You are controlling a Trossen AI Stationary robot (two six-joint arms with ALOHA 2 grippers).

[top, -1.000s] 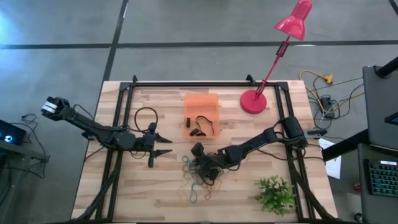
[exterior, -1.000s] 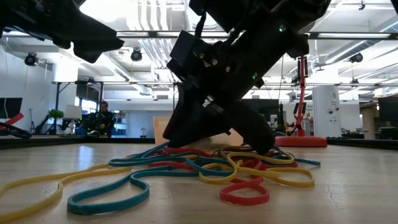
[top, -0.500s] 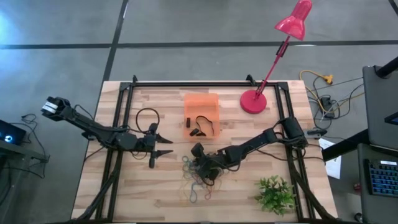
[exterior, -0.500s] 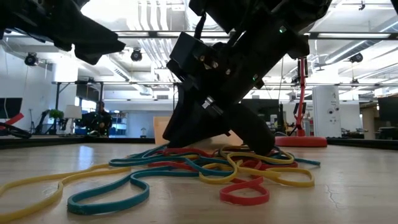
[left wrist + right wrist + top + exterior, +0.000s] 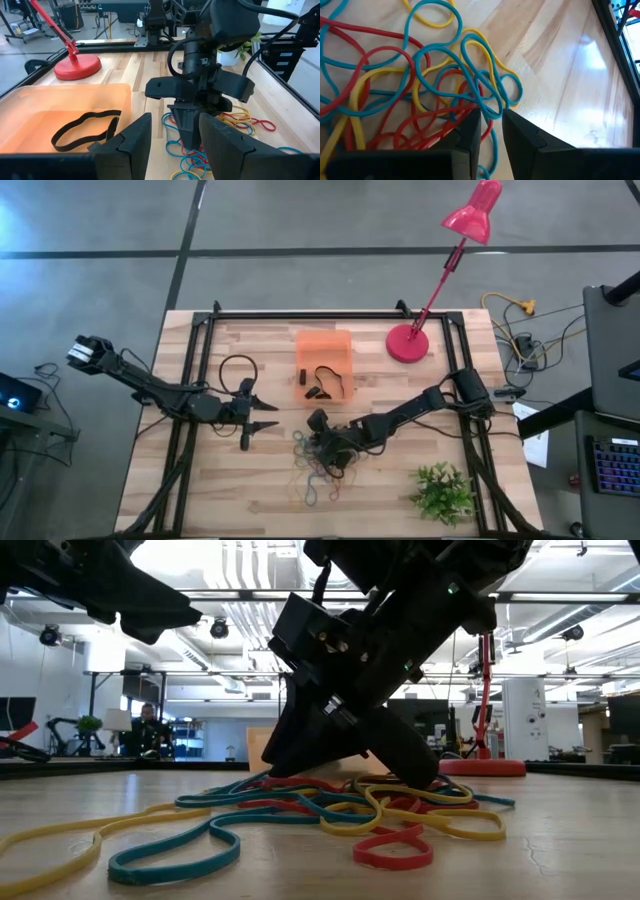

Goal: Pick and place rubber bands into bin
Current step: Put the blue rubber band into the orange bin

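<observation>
no readable text, no labels, no brand marks, no numbers on anything in view

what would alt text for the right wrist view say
The right gripper is down on a tangled pile of red, yellow and blue rubber bands on a wooden table, its two dark fingers slightly apart around a few strands.

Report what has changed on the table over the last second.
Almost nothing. The right gripper stays pressed down into the pile of rubber bands, fingers nearly closed around strands; nothing lifted yet. The left gripper keeps hovering open beside the bin, which holds the same black bands. Only a person in the room behind shifted slightly.
</observation>
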